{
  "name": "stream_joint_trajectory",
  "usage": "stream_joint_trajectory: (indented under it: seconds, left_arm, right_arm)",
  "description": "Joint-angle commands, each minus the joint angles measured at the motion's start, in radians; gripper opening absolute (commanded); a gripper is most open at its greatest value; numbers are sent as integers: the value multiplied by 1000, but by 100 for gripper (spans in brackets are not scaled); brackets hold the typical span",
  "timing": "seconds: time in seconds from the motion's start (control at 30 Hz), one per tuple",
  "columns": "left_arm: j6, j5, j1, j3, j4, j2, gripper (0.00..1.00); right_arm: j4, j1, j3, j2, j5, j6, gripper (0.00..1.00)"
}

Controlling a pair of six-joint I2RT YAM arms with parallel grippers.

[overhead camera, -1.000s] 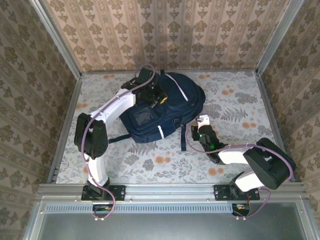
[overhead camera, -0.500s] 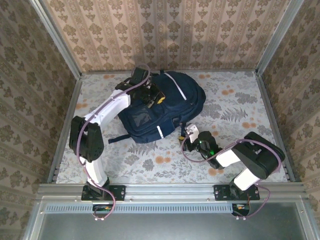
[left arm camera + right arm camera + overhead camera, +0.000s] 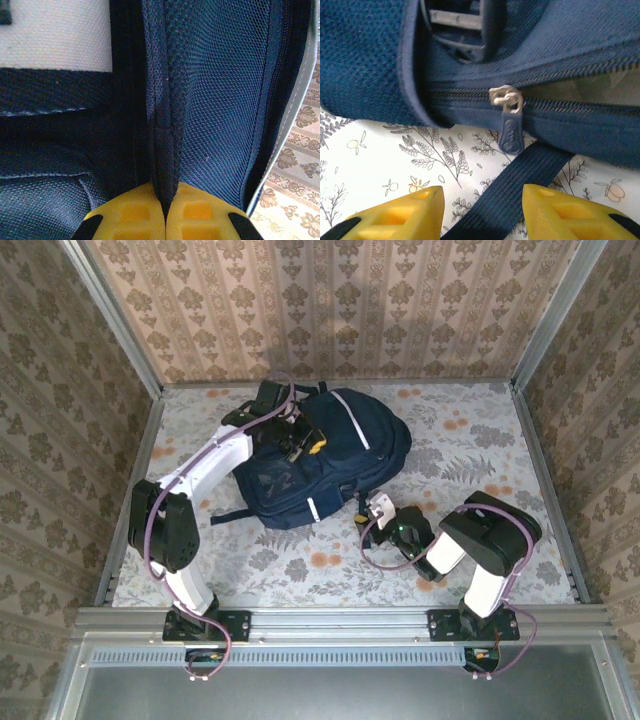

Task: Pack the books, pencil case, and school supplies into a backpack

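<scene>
two arms reach to one bag. the backpack lies flat at the back middle of the tabletop. its top is close to the rear wall, and open floral cloth lies to its right and along the near edge. the left pincer sits on the bag's upper left part. seen from its wrist, the yellow fingertips are pressed together on an upright fold of navy mesh. the right pincer lies low on the cloth at the bag's near right edge. its fingers are spread wide, and a dark strap runs across the cloth between them, untouched. just ahead hangs a zipper pull. to its right the zip gapes on something pale that i cannot make out. a black buckle above is cut off by the frame's top.
</scene>
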Motion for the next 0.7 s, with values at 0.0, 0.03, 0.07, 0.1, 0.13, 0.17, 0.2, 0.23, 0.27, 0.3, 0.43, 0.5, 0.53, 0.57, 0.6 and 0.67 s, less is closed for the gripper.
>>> stream_joint_trajectory:
  seconds: [0.0, 0.03, 0.07, 0.1, 0.13, 0.17, 0.2, 0.23, 0.27, 0.3, 0.43, 0.5, 0.53, 0.57, 0.6, 0.67]
  left_arm:
    - [13, 43, 10, -2, 39, -85, 0]
    - [13, 46, 10, -2, 41, -86, 0]
    - [13, 48, 10, -2, 41, -85, 0]
    - [11, 48, 10, -3, 42, -86, 0]
    - [10, 50, 10, -3, 43, -86, 0]
    - [7, 50, 10, -6, 45, -85, 0]
    - [4, 53, 10, -10, 50, -86, 0]
    - [2, 52, 10, -13, 52, -86, 0]
    - [-1, 53, 10, -14, 53, -85, 0]
    - [-4, 57, 10, -16, 56, -84, 0]
    - [-12, 64, 11, -19, 66, -80, 0]
    - [-12, 66, 11, -19, 70, -79, 0]
    - [-13, 67, 11, -20, 70, -79, 0]
    - [-14, 66, 11, -20, 70, -79, 0]
    - [-15, 67, 11, -22, 72, -79, 0]
    - [-15, 67, 11, -23, 73, -79, 0]
  right_arm:
    - [55, 4, 38, 27, 20, -12, 46]
    - [56, 3, 47, 31, 24, -7, 45]
    - [57, 3, 54, 35, 24, -6, 45]
    - [56, 3, 65, 40, 27, -3, 45]
    - [56, 3, 71, 43, 30, 0, 44]
    - [57, 4, 81, 47, 30, 5, 44]
    - [55, 3, 91, 50, 30, 9, 43]
    - [54, 3, 99, 54, 31, 14, 43]
    - [53, 3, 107, 59, 34, 20, 42]
    - [53, 3, 113, 63, 40, 25, 40]
    - [53, 4, 129, 89, 50, 38, 33]
    - [55, 3, 135, 98, 53, 50, 29]
    - [55, 4, 140, 104, 52, 54, 27]
    - [55, 3, 144, 109, 50, 59, 25]
    - [57, 4, 149, 111, 49, 65, 24]
    - [56, 4, 160, 116, 49, 72, 22]
